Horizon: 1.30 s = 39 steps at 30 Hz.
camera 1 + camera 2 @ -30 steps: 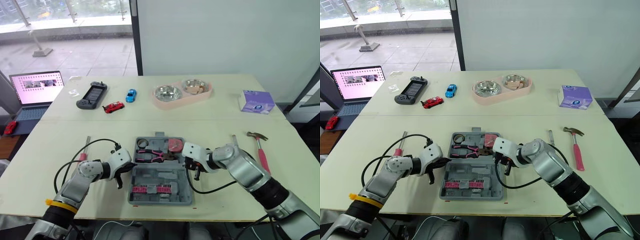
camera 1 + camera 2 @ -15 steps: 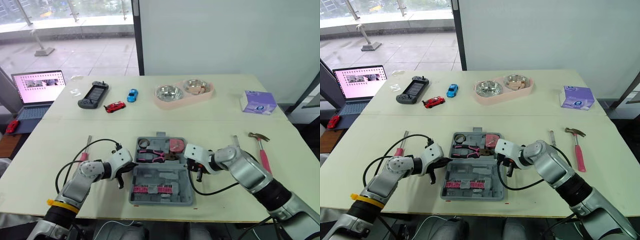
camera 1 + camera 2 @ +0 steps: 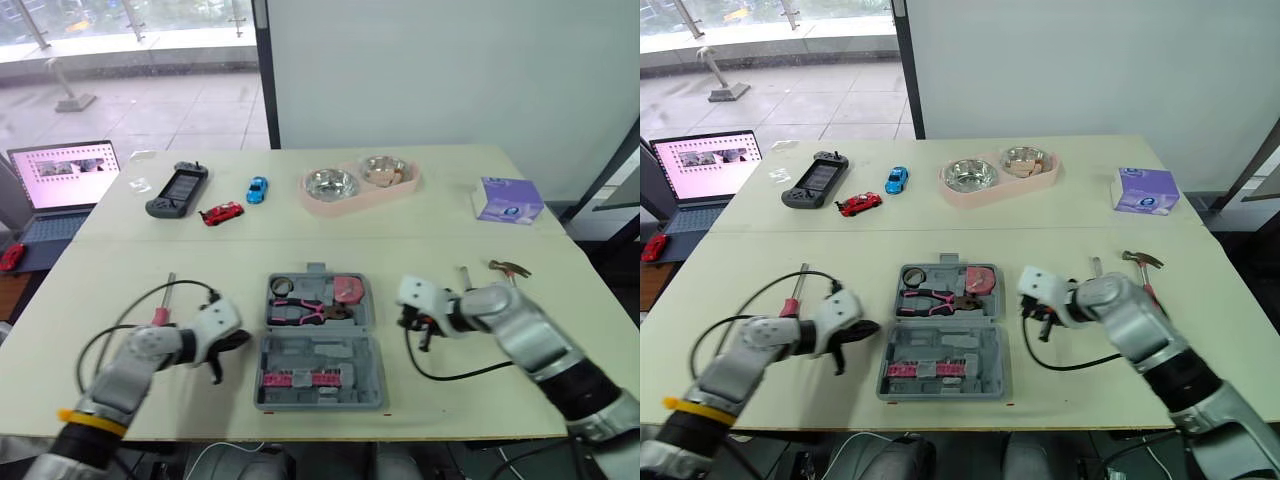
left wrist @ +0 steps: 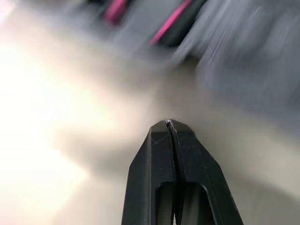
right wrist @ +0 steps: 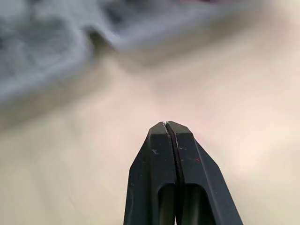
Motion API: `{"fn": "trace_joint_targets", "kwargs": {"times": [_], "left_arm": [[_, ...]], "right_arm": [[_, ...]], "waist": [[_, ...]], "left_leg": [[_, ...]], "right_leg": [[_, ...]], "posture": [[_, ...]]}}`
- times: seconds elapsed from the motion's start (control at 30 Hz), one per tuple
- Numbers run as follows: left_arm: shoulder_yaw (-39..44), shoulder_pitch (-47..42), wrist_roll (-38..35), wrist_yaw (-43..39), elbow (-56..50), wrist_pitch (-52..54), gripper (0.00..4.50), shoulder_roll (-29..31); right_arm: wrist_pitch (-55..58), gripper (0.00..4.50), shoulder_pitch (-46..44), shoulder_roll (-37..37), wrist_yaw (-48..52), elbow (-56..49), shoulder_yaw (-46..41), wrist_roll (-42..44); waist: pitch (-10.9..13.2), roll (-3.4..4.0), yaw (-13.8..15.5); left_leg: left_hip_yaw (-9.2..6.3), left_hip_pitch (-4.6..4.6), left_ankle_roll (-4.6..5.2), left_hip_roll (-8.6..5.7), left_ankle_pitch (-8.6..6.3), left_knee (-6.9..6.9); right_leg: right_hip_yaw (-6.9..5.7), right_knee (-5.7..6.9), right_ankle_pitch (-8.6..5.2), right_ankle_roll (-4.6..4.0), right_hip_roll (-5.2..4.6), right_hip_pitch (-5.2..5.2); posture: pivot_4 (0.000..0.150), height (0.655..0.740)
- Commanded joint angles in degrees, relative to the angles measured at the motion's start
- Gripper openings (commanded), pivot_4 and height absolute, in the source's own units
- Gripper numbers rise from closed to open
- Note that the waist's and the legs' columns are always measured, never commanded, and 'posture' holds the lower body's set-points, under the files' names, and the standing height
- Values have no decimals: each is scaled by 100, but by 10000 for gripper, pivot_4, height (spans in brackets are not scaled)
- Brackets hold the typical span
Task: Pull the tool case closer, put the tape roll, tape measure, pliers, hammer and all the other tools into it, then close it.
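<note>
Well, at the far left a laptop [image 3: 60, 185] sits beyond the left edge of the bench [image 3: 330, 245]. Along the bench's far side lie a game controller [image 3: 177, 190], a red toy car [image 3: 221, 213], a blue toy car [image 3: 257, 188], a pink double bowl [image 3: 360, 185] and, far right, a tissue box [image 3: 509, 200]. Nearer, a pink-handled screwdriver [image 3: 165, 298] lies beside the left forearm, well left of the tool case [image 3: 320, 350]. The left jaws are pressed fully shut, the two black fingers [image 4: 154, 164] meeting at the tips with nothing between them. They hang low over bare bench close to the case's left edge but apart from it. The case lies open and flat in the middle of the near bench. Its far half holds the tape roll [image 3: 283, 285] at the left, the pliers [image 3: 305, 312] across the middle and the pink tape measure [image 3: 348, 290] at the right. Its near half carries a row of pink bits [image 3: 298, 379]. The right jaws are likewise closed tight and empty, fingers [image 5: 157, 159] touching tip to tip, over bare bench near the case's right edge with a gap between. Right of them, a small metal tool [image 3: 463, 274] whose kind I cannot tell and the hammer [image 3: 507, 268] lie outside the case, the hammer's handle mostly hidden behind the right forearm
</note>
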Motion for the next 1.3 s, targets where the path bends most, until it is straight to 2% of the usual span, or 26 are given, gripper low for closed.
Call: {"fn": "trace_joint_targets", "kwargs": {"times": [0.03,0.13,0.2,0.23,0.33,0.47,0.53,0.73,1.1,1.17,1.3], "left_arm": [[1096,359,-668,-267,-573,204,268,478],[2074,902,-1198,-543,-800,256,268,737],[2878,1326,-1586,-793,-823,240,0,811],[3337,1573,-1699,-933,-618,147,2575,855],[4207,2404,-1467,-1165,223,-454,13186,1032],[4936,2786,-1605,-1132,1142,-902,34967,1002],[5170,2948,-1551,-1052,1691,-1281,44303,940],[5091,2951,-1478,-758,2449,-1995,44303,751],[4759,2731,-1588,-430,2173,-1746,44303,629],[4667,2636,-1648,-281,2084,-1349,44303,642],[4455,2390,-1816,55,1389,-795,44303,513]], "right_arm": [[-434,0,200,-163,140,77,-1196,654],[-649,0,598,-412,371,311,-1971,1019],[-711,5475,855,-503,502,514,-2599,1351],[-662,8432,984,-547,561,704,-2959,1544],[-1206,23049,1644,-681,833,1190,-3660,1678],[-1548,43973,2204,-588,940,1599,-4277,1925],[-1739,45000,2514,-510,878,1824,-4513,1950],[-2230,45000,2959,-333,679,2094,-4512,1808],[-2142,45000,2990,-226,380,1766,-4416,1979],[-2028,45000,3069,-145,201,1492,-4423,2011],[-1083,45000,3437,224,-519,-128,-4440,2328]], "waist": [[3,-4,-18],[5,-3,-9],[11,-1,-5],[12,-2,-3],[14,1,-5],[18,1,-10],[17,1,-9],[17,1,-7],[16,1,-16],[15,0,-13],[14,0,3]], "left_leg": [[0,2,1,2,0,0],[4,2,2,3,-1,0],[5,2,8,3,-5,0],[6,1,10,3,-6,0],[11,1,16,4,-10,0],[28,8,28,8,-17,0],[30,9,28,9,-17,10],[31,14,28,10,-19,10],[30,15,28,10,-19,11],[29,17,28,12,-19,11],[24,15,28,12,-19,11]], "right_leg": [[0,0,0,0,1,0],[1,-1,0,0,0,2],[1,-2,0,0,-1,2],[0,-4,0,-1,-1,2],[0,-5,-1,-1,-2,2],[1,-9,-4,-3,-5,11],[3,-10,-7,-13,-6,15],[3,-9,-3,-2,-6,19],[4,-6,-1,-1,-6,19],[4,-5,-1,-1,-4,19],[4,-3,-1,0,-4,19]], "posture": [[1500,7239],[1500,7239],[1500,7239],[1500,7239],[1500,7239],[1500,7239],[1500,7239],[1500,7239],[1500,7239],[1500,7239],[1500,7239]]}}
